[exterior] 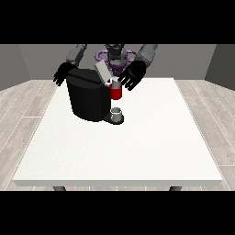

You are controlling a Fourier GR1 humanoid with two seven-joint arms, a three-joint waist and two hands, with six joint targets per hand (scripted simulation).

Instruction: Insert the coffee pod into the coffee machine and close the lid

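On the large white bench stands the bulky black coffee machine with its grey lid raised, and the black hand at the view's right, fingers close to the grey pod, hovers nearest it, just right of the lid; the pod shows at the top of the red holder.

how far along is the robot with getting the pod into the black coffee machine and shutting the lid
Done: nothing shows as finished. The pod shows at the top of the red holder, and the grey lid of the black coffee machine stands tilted up, open. In hand: the hand at the view's right hovers with spread fingers beside the lid, above the red holder at the machine. The hand at the view's left holds nothing. Left: closing the lid.
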